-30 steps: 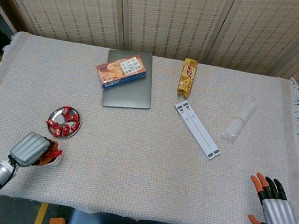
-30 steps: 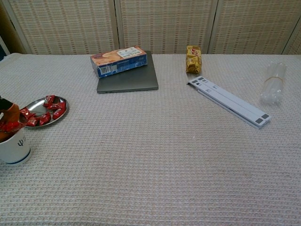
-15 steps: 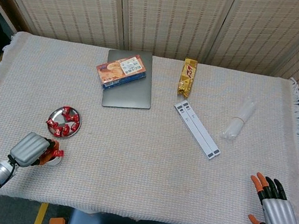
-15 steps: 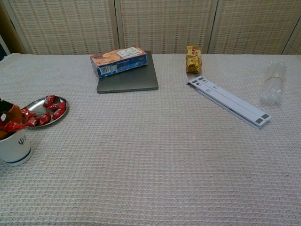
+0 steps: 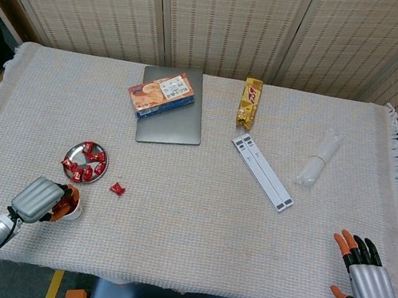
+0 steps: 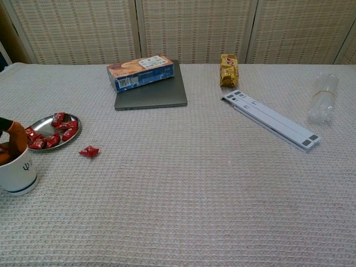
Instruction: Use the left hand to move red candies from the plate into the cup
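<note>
Woven beige cloth covers your tabletop (image 5: 199, 195), with slatted screens behind it. Your left hand (image 5: 39, 199) sits at the near left corner, its orange fingertips (image 6: 15, 135) dipping into the mouth of the white cup (image 6: 16, 172); from either view I cannot tell whether it holds anything. Just beyond the cup, the small metal plate (image 5: 74, 153) carries a cluster of red candies (image 5: 84, 162). One stray red candy (image 5: 117, 189) lies on the cloth, just right of the plate and apart from the cup. Your right hand (image 5: 367, 279) rests at the near right edge, fingers spread and empty. Farther back you have a biscuit box (image 5: 161, 94) lying on a grey laptop (image 5: 173, 124), a yellow snack packet (image 5: 249, 102), a white folded stand (image 5: 262, 171) and a clear plastic bundle (image 5: 318, 160).
</note>
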`<state>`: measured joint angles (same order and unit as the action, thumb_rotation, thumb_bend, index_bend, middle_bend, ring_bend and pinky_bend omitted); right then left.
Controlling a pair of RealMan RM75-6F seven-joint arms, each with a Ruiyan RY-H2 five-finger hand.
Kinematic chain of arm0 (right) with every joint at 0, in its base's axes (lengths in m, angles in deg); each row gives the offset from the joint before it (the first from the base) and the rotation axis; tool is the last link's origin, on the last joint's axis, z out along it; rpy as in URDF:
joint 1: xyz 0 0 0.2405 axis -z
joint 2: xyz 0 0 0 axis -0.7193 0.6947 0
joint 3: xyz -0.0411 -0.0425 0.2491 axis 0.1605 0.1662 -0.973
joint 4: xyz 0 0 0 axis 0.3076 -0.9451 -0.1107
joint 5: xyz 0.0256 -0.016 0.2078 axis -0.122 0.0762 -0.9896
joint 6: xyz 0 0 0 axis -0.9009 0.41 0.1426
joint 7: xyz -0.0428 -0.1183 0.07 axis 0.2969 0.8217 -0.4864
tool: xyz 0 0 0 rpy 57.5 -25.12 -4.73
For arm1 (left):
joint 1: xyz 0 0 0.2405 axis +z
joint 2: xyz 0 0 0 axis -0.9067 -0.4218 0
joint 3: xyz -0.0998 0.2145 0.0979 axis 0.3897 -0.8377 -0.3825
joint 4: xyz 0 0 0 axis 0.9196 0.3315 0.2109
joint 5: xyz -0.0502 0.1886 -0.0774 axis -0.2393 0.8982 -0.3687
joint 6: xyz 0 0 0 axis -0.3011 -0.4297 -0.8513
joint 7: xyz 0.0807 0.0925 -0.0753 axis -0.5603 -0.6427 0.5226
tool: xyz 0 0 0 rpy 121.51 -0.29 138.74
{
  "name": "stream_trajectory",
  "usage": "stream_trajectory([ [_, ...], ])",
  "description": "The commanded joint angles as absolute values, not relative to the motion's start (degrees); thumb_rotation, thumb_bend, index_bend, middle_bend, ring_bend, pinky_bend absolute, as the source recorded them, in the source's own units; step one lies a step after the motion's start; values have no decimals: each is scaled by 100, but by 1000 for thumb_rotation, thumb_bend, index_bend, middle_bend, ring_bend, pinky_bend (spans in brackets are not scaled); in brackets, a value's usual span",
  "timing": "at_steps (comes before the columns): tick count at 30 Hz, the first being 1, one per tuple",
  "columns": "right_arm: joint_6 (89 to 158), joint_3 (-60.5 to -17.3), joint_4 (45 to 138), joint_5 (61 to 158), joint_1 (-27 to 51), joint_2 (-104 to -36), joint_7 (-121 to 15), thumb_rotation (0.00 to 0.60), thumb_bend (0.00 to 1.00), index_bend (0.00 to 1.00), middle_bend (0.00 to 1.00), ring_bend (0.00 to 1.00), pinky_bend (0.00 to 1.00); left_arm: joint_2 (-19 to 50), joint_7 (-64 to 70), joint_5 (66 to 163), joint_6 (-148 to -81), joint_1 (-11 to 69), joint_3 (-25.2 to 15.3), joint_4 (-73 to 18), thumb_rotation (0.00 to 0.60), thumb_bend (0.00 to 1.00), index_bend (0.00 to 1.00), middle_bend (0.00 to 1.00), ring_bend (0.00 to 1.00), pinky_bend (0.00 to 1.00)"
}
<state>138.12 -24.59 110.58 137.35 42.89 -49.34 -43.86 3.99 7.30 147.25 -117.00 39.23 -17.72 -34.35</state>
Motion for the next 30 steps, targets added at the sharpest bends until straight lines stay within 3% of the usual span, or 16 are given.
stream_trajectory([
  [1, 13807, -2458, 11060, 13736, 4288, -4933, -4385, 600, 64, 0, 0, 0, 0, 404, 806, 14787, -11760, 3926, -1785, -3439, 600, 446, 236, 358, 612, 1000],
  [11, 13811, -2467, 11055, 13725, 4288, -4922, -4413, 600, 63, 0, 0, 0, 0, 459, 990, 14840, -11835, 3881, -1738, -3429, 600, 413, 152, 307, 570, 1000],
  [24, 13774, -2480, 11064, 13685, 4276, -4945, -4356, 600, 64, 0, 0, 0, 0, 363, 868, 14664, -11732, 3894, -1710, -3409, 600, 404, 208, 323, 562, 1000],
  [30, 13773, -2479, 11067, 13681, 4278, -4952, -4341, 600, 63, 0, 0, 0, 0, 349, 930, 14707, -11762, 3917, -1750, -3407, 600, 402, 180, 324, 542, 1000],
])
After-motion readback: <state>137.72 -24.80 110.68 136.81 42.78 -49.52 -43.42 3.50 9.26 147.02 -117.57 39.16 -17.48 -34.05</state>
